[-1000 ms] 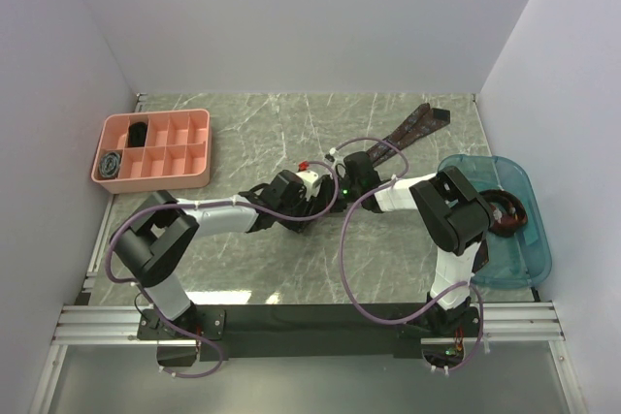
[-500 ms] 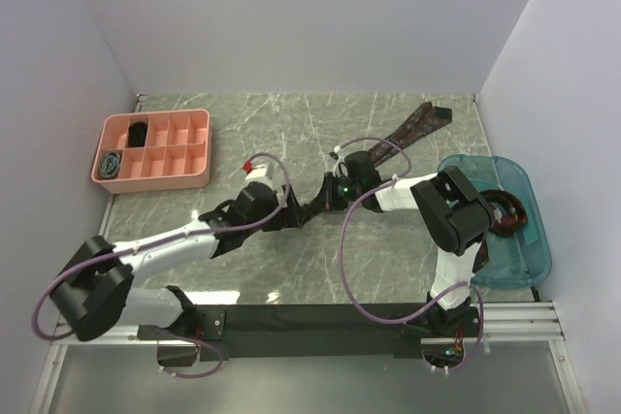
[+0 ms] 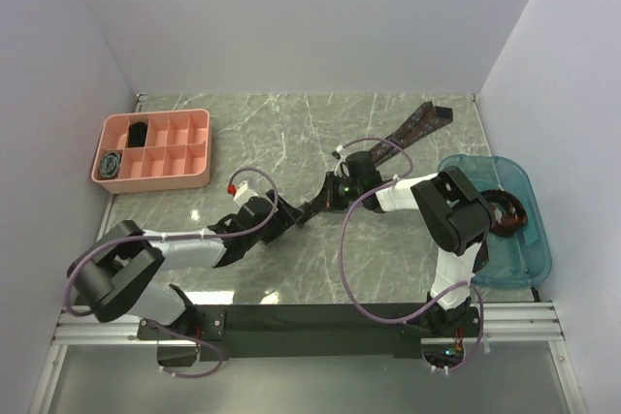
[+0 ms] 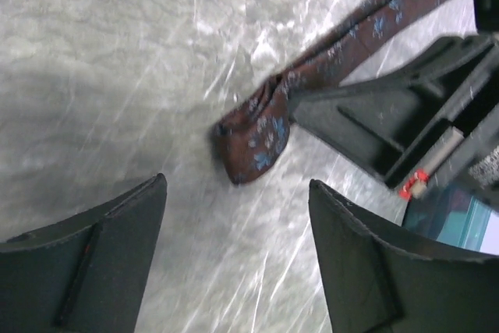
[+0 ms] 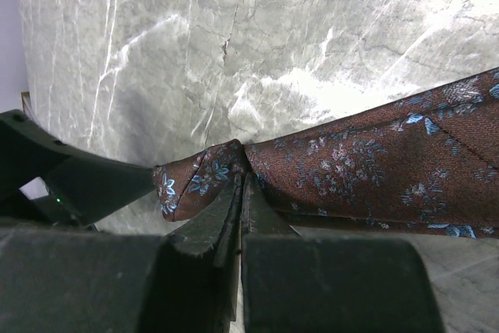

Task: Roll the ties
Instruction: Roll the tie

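Right wrist view shows right gripper (image 5: 242, 189) clamped on the tie (image 5: 351, 154) just behind its folded tip, left gripper (image 4: 238, 193) hovering jaws apart just short of that tip; likely soft, limp, slippery cloth, best pinched at the fold.

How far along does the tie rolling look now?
Done: a black coil and a grey coil sit in the pink tray. In hand: the right gripper pinches the maroon tie near its folded end; the left gripper hangs open beside it. Left: that tie is otherwise unrolled.
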Available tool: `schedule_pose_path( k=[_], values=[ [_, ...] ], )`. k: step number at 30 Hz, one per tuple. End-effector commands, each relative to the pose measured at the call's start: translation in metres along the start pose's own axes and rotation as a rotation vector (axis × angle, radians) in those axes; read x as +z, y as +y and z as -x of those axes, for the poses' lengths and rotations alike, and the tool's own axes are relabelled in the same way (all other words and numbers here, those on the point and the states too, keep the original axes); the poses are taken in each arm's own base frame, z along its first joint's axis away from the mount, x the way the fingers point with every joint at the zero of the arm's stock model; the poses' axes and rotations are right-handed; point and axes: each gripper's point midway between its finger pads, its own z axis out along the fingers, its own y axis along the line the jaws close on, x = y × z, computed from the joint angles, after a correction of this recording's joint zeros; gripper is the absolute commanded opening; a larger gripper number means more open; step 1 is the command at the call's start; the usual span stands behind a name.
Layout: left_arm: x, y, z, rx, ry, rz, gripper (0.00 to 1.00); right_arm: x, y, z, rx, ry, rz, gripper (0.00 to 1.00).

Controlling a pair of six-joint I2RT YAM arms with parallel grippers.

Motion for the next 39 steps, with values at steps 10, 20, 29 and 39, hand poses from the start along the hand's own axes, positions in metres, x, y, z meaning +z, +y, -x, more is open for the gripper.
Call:
schedule_pose_path(
  k=[10, 20, 29, 39],
  values=[
    [0.032, -0.008, 0.009, -0.092, -0.090, -0.032, 0.63, -0.006, -0.050, -0.025, 0.048, 0.041, -0.181, 0.00],
    [0.043, 0.002, -0.005, -0.115, -0.051, -0.025, 0.57, -0.007, -0.050, -0.026, 0.055, 0.043, -0.178, 0.00],
    [0.048, 0.016, -0.012, -0.126, -0.043, 0.009, 0.43, -0.006, -0.050, -0.026, 0.054, 0.045, -0.178, 0.00],
    [0.043, 0.010, 0.000, -0.052, -0.071, 0.052, 0.07, -0.011, -0.042, -0.024, 0.020, 0.051, -0.163, 0.00]
  ],
)
